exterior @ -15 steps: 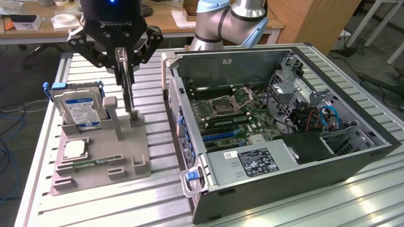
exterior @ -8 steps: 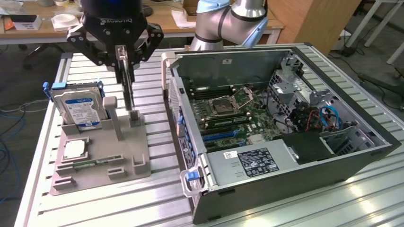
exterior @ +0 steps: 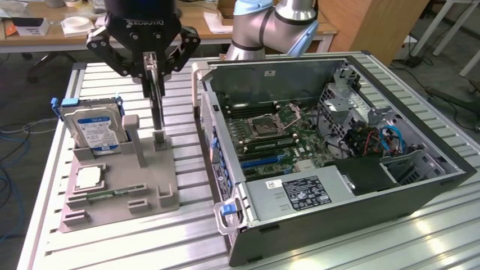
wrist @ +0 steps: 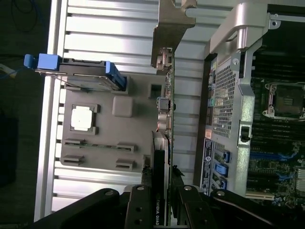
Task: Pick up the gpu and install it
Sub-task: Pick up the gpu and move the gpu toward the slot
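1 black gripper (exterior: 152, 74), jaws pinched on 1 thin black gpu (exterior: 157, 109), upright by grey tray's (exterior: 150, 185) case-side edge | 1 silver hard drive (exterior: 94, 132) | 1 open metal case (exterior: 330, 211)

We see bright, even overhead light in the exterior view, with white glare patches on the ribbed silver aluminium table (exterior: 420, 236) beside the open black computer case (exterior: 420, 194), whose interior falls into shadow, while in the wrist view the black gripper (wrist: 161, 192) looks dim.
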Controlling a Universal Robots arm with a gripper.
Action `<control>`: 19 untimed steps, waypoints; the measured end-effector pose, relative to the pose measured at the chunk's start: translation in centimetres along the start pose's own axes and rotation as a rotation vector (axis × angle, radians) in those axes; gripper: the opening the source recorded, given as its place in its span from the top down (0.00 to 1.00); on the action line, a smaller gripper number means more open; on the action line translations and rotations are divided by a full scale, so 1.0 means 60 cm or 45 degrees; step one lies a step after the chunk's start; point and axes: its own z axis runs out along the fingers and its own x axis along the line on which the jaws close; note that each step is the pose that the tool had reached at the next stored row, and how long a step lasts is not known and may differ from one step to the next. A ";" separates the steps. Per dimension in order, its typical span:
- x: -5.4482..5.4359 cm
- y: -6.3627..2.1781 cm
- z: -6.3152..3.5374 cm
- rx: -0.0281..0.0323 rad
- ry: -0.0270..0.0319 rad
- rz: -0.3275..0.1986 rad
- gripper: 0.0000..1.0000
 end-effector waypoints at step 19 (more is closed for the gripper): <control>-0.022 -0.001 -0.003 -0.0005 0.0085 0.001 0.74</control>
